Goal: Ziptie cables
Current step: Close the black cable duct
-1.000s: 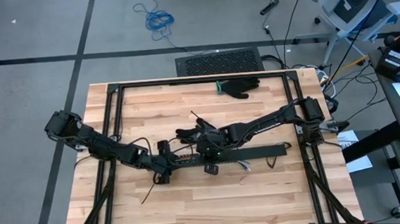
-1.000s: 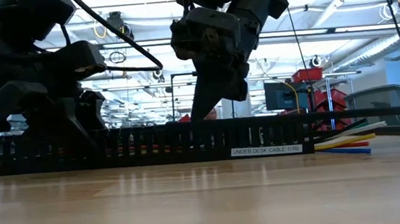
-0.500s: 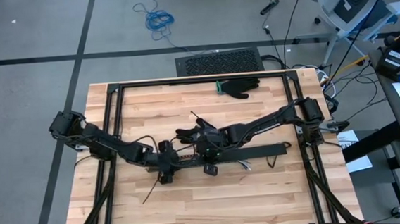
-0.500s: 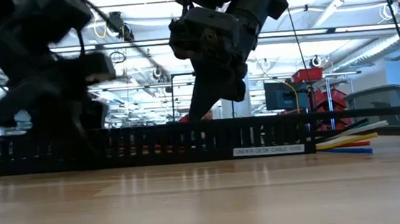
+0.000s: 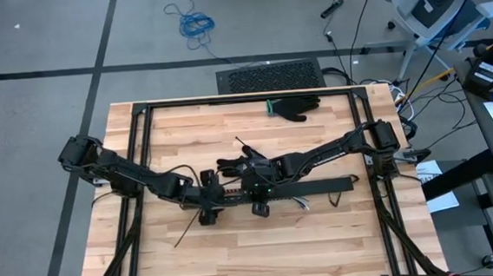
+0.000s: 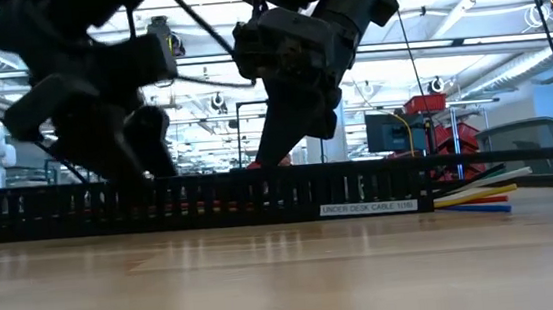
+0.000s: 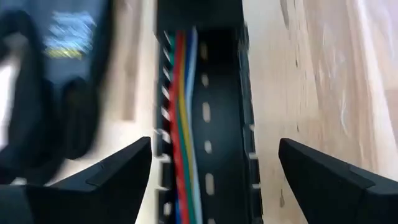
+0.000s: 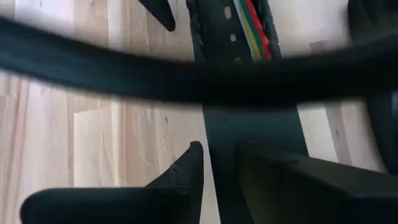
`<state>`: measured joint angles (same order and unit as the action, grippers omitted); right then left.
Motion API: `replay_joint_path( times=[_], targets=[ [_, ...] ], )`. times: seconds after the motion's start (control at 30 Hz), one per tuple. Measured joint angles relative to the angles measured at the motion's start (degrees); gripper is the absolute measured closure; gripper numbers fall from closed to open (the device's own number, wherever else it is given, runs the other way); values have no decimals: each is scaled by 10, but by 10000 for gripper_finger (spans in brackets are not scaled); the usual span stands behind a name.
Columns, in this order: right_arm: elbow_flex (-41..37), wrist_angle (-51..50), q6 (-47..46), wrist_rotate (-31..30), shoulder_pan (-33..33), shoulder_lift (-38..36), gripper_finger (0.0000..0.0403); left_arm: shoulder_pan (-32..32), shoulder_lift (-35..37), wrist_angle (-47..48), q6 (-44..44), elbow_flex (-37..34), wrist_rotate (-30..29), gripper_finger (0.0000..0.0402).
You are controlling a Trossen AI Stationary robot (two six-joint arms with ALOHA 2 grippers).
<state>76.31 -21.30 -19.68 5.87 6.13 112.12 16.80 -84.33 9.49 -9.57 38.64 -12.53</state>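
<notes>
- The left gripper [image 7: 208, 168] hangs over the long black slotted channel [image 7: 214, 93], its two fingers [image 7: 118, 171] spread wide apart, one on each side of the channel, holding nothing
- The right gripper [image 8: 217, 168] is at the channel's middle, close beside the left one; its fingers [image 8: 186, 171] stand a narrow gap apart with the channel's black wall between them, and whether they press on it cannot be told
- The cables [image 7: 180, 112], red, yellow, green, blue and white, lie side by side inside the channel along one wall
- Their coloured ends [image 6: 476, 198] stick out of the channel's end in the low view
- The channel lies lengthwise on the wooden table [image 5: 322, 228]
- A black glove [image 5: 295, 108] lies near the table's far edge, well apart
</notes>
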Motion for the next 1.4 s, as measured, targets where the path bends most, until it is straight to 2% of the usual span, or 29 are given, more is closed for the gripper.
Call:
replay_joint_path(
  times=[0.27, 0.53, 0.67, 0.87, 1.4],
  targets=[
    [-1, -16, 25, -4, -1, -23, 321, -6, 37, -22, 30, 9, -39, 59],
    [-1, -38, 41, -7, 0, -64, 321, -42, -3, -113, 39, 8, -12, 59],
    [0, -54, 43, -28, -2, -88, 321, -52, -12, -109, 24, 5, 6, 59],
    [0, -86, 48, -48, -3, -98, 321, -50, -44, -152, -6, -3, 42, 59],
    [0, -88, 56, -48, -3, -99, 321, -52, -101, -204, -20, -4, 46, 59]
  ],
)
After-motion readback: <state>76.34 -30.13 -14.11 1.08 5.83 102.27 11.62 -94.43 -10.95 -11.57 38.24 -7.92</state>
